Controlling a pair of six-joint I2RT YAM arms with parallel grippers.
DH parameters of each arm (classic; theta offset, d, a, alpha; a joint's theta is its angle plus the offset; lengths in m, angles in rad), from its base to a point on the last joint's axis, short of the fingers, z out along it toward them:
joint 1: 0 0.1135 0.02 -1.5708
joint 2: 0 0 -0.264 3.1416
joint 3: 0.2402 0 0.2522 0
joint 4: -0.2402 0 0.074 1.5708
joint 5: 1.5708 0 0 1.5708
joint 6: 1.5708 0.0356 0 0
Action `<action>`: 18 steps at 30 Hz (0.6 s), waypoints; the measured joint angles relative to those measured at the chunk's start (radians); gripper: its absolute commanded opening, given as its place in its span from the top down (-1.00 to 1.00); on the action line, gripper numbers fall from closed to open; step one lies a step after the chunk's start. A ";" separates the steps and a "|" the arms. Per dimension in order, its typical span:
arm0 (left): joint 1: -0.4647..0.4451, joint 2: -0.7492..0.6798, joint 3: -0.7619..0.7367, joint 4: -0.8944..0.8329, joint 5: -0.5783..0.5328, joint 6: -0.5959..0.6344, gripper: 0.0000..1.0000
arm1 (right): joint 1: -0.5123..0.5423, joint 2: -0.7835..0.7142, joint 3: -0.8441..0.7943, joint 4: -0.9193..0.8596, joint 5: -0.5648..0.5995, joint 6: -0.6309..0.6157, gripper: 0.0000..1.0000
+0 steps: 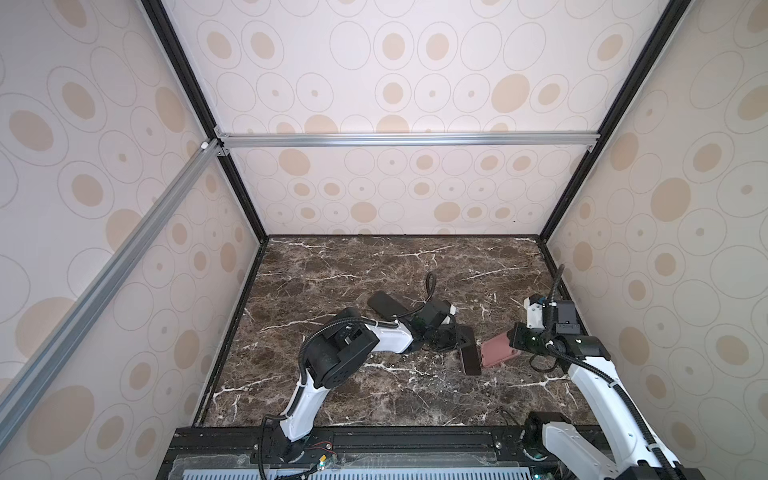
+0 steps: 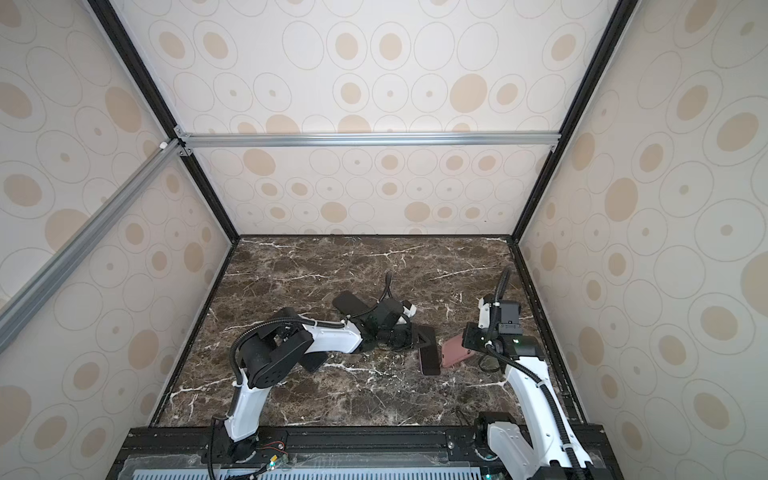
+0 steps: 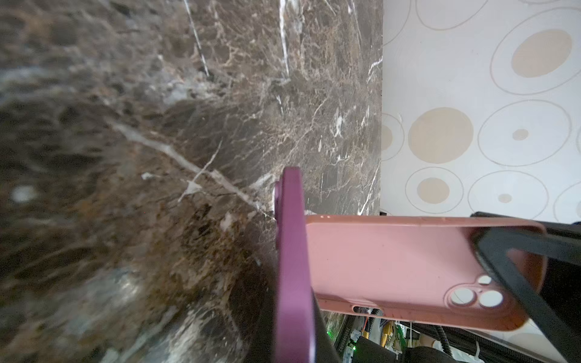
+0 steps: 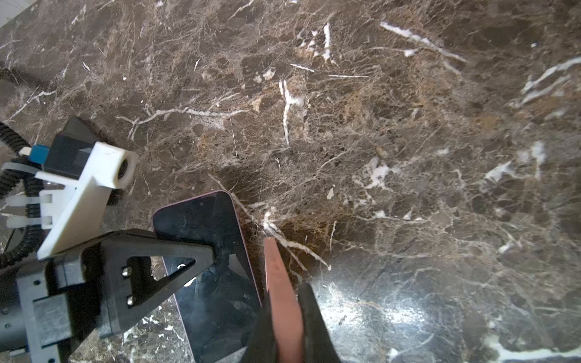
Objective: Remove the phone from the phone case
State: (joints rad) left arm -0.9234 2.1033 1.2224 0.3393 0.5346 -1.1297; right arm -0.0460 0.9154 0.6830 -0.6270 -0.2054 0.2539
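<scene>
My left tool [image 1: 462, 340] clamps the phone [image 1: 470, 361]; my right tool [image 1: 511, 340] pinches the pink phone case [image 1: 496, 353] beside it, lower right.

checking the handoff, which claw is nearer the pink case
Right. The right claw is shut on the pink case at one end; the left claw is off it, clamped on the phone just beside it.

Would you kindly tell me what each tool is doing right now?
Left tool: closed, holding the phone.
Right tool: closed, holding the pink phone case.
</scene>
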 measured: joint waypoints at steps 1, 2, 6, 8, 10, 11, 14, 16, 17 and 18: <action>0.002 0.002 0.003 -0.001 0.004 -0.002 0.86 | 0.000 0.001 0.000 0.005 -0.001 0.000 1.00; 0.003 0.004 0.006 -0.003 0.006 -0.003 0.83 | 0.000 0.001 0.000 0.008 -0.003 0.000 1.00; 0.005 0.014 0.018 -0.008 0.009 -0.005 0.66 | 0.000 0.008 0.000 0.026 -0.010 0.000 1.00; 0.006 0.020 0.019 -0.015 0.002 -0.005 0.60 | 0.000 0.011 -0.001 0.034 -0.015 0.000 1.00; 0.010 0.027 0.019 -0.021 -0.001 -0.005 0.54 | 0.000 0.016 -0.001 0.039 -0.022 0.000 1.00; 0.012 0.031 0.019 -0.025 -0.003 -0.005 0.52 | 0.000 0.019 -0.001 0.042 -0.025 0.000 1.00; 0.016 0.036 0.019 -0.033 -0.007 -0.006 0.44 | 0.000 0.029 -0.001 0.047 -0.034 0.000 1.00; 0.017 0.036 0.019 -0.035 -0.011 -0.007 0.39 | 0.000 0.035 -0.001 0.051 -0.038 -0.001 1.00; 0.017 0.036 0.019 -0.036 -0.013 -0.007 0.34 | 0.000 0.038 -0.001 0.052 -0.040 -0.001 1.00; 0.018 0.036 0.018 -0.037 -0.017 -0.006 0.27 | 0.000 0.042 -0.001 0.053 -0.042 -0.001 1.00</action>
State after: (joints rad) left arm -0.9058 2.1395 1.2407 0.3027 0.5179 -1.1358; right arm -0.0463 0.9569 0.6823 -0.5743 -0.2474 0.2527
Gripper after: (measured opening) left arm 0.324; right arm 0.114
